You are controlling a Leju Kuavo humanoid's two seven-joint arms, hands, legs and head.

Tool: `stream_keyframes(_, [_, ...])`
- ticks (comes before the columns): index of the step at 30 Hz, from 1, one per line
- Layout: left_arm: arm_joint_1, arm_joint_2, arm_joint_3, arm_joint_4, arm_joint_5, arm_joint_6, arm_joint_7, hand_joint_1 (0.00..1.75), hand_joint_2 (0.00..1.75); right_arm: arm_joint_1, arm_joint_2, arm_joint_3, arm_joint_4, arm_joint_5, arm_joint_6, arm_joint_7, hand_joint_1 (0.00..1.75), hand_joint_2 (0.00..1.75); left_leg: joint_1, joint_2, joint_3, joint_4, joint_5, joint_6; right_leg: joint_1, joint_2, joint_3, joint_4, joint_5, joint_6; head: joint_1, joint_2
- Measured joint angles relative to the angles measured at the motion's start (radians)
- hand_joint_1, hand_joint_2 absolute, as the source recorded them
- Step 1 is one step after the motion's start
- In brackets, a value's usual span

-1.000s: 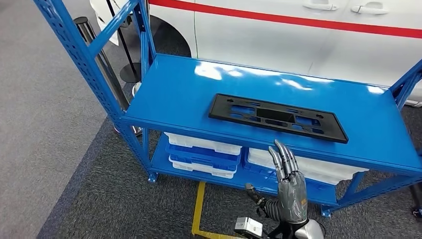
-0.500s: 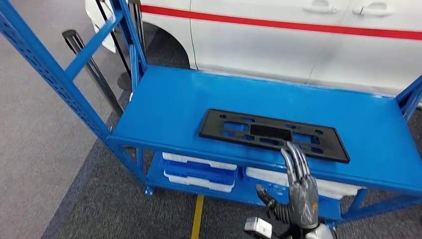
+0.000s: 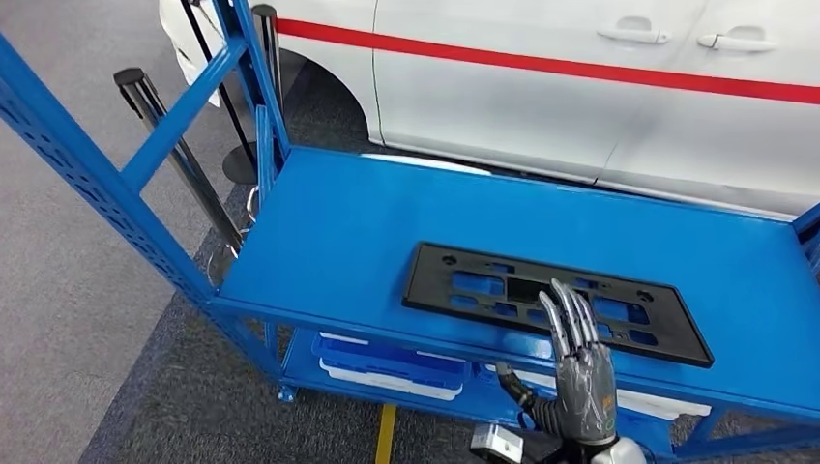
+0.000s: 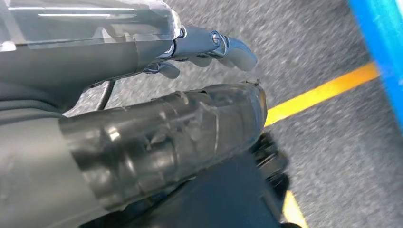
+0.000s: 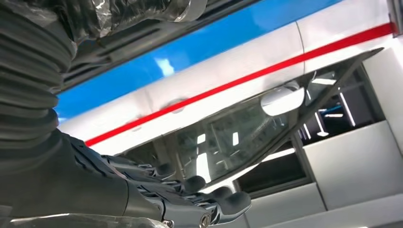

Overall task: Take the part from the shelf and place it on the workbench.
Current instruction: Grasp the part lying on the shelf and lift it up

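The part [image 3: 454, 275] is a flat black rectangular plate with several cut-outs, lying on the blue shelf's top board [image 3: 338, 222] near its front edge. My right hand [image 3: 580, 377] is raised in front of that edge, fingers straight and pointing up, thumb out to the side, holding nothing. Its fingertips [image 3: 566, 300] overlap the part's near edge in the head view; I cannot tell whether they touch. In the right wrist view the right hand [image 5: 95, 185] has its fingers stretched out, empty. My left hand [image 4: 157, 137] hangs over the grey floor, holding nothing.
A white car with a red stripe [image 3: 580, 97] stands close behind the shelf. White and blue bins [image 3: 392, 362] fill the lower level. Blue uprights and a brace [image 3: 174, 126] rise at the left, with black posts [image 3: 179, 155] beside them. Yellow floor tape [image 4: 318, 92] runs under the shelf front.
The whole picture has shifted, so the camera has moved toward the shelf. My right hand has dropped slightly and its fingertips now overlap the part's near edge.
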Motion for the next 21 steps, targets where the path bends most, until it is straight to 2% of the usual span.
stream_keyframes(2, [-0.002,0.0,0.0,0.0,0.0,0.004,0.0,0.0,0.0,0.001,-0.005,0.0,0.004,0.006,0.011,0.006,0.0,1.75,-0.001,-0.001,0.017,-0.001,-0.015,0.003,-0.001,-0.001,-0.087,0.116,-0.042,0.004,0.0,0.0])
stream_keyframes(3, [-0.002,0.0,0.0,0.0,0.0,0.006,0.0,0.0,0.0,0.002,-0.008,0.0,0.006,0.009,0.013,0.008,0.0,1.75,-0.002,-0.001,0.028,-0.001,-0.024,0.002,-0.002,-0.001,-0.117,0.138,-0.05,0.005,0.0,0.0])
stream_keyframes(4, [-0.001,0.0,0.0,0.0,0.0,0.007,0.0,0.0,0.0,0.003,-0.01,0.0,0.007,0.01,0.014,0.009,0.0,1.75,-0.003,-0.002,0.042,-0.001,-0.034,0.002,-0.002,-0.001,-0.13,0.126,-0.036,0.003,0.0,0.0])
stream_keyframes(5, [0.0,0.0,0.0,0.0,0.0,0.009,0.0,0.0,0.0,0.003,-0.012,0.0,0.008,0.011,0.014,0.009,0.0,1.75,-0.003,-0.002,0.056,-0.001,-0.043,0.001,-0.001,-0.001,-0.129,0.083,0.001,0.0,0.0,0.0])
stream_keyframes(7, [0.0,-0.002,0.0,0.0,0.0,0.017,0.002,0.0,0.0,0.003,-0.014,0.0,0.009,0.014,0.016,0.011,0.0,1.75,-0.004,-0.004,0.081,-0.001,-0.063,-0.004,0.006,-0.001,-0.108,-0.038,0.104,-0.012,0.0,0.0])
stream_keyframes(8, [-0.001,-0.004,0.0,0.001,0.0,0.027,0.004,0.0,0.0,0.003,-0.016,0.0,0.01,0.015,0.02,0.014,0.0,1.75,-0.005,-0.005,0.087,-0.001,-0.071,-0.009,0.01,-0.001,-0.1,-0.081,0.134,-0.018,0.0,0.0])
stream_keyframes(9, [-0.002,-0.005,0.0,0.001,0.0,0.041,0.01,0.0,0.0,0.004,-0.018,0.0,0.011,0.017,0.026,0.018,0.0,1.75,-0.005,-0.006,0.09,-0.001,-0.078,-0.015,0.014,0.0,-0.097,-0.103,0.152,-0.022,0.0,0.0])
stream_keyframes(10, [-0.003,-0.006,0.0,0.002,0.0,0.055,0.016,0.0,0.0,0.005,-0.02,0.001,0.012,0.019,0.035,0.024,0.0,1.75,-0.007,-0.007,0.095,0.0,-0.081,-0.02,0.016,0.0,-0.096,-0.108,0.149,-0.025,0.0,0.0])
stream_keyframes(13, [-0.006,-0.007,0.0,0.002,-0.001,0.084,0.03,0.0,0.0,0.008,-0.035,0.002,0.013,0.009,0.093,0.044,0.0,1.75,-0.008,-0.005,0.098,0.021,-0.099,-0.033,0.009,0.002,-0.073,-0.125,0.153,-0.036,0.0,0.0])
stream_keyframes(15, [-0.009,-0.007,0.0,0.002,-0.002,0.091,0.035,0.0,0.0,0.007,-0.062,0.002,0.015,-0.014,0.168,0.058,0.0,1.75,-0.005,-0.003,0.057,0.109,-0.15,-0.043,0.006,0.0,-0.06,-0.133,0.148,-0.044,-0.001,0.0])
stream_keyframes(17, [-0.01,-0.007,0.0,0.002,-0.004,0.092,0.039,0.0,0.0,0.006,-0.097,0.004,0.019,-0.033,0.242,0.064,0.0,1.75,-0.002,-0.003,-0.015,0.232,-0.205,-0.049,0.007,-0.002,-0.057,-0.133,0.142,-0.049,-0.001,0.0])
stream_keyframes(18, [-0.01,-0.007,0.0,0.002,-0.005,0.091,0.04,0.0,0.0,0.005,-0.117,0.006,0.022,-0.039,0.275,0.064,0.0,1.75,-0.001,-0.003,-0.042,0.267,-0.212,-0.051,0.007,-0.003,-0.056,-0.133,0.14,-0.049,-0.001,0.0])
stream_keyframes(19, [-0.009,-0.007,0.0,0.002,-0.006,0.091,0.042,0.0,0.0,0.002,-0.137,0.007,0.026,-0.045,0.308,0.064,0.0,1.75,0.0,-0.003,-0.054,0.27,-0.198,-0.052,0.007,-0.002,-0.054,-0.132,0.137,-0.049,-0.001,0.0])
stream_keyframes(20, [-0.009,-0.007,0.0,0.002,-0.009,0.09,0.044,0.0,0.0,-0.004,-0.157,0.009,0.028,-0.05,0.34,0.063,0.0,1.75,0.0,-0.003,-0.049,0.237,-0.165,-0.052,0.006,-0.001,-0.05,-0.131,0.134,-0.048,-0.002,0.0])
stream_keyframes(21, [-0.01,-0.007,0.0,0.002,-0.013,0.088,0.046,0.0,0.0,-0.014,-0.182,0.012,0.031,-0.058,0.382,0.062,0.0,1.75,0.001,-0.003,-0.029,0.173,-0.116,-0.051,0.006,0.0,-0.045,-0.13,0.131,-0.046,-0.001,0.0])
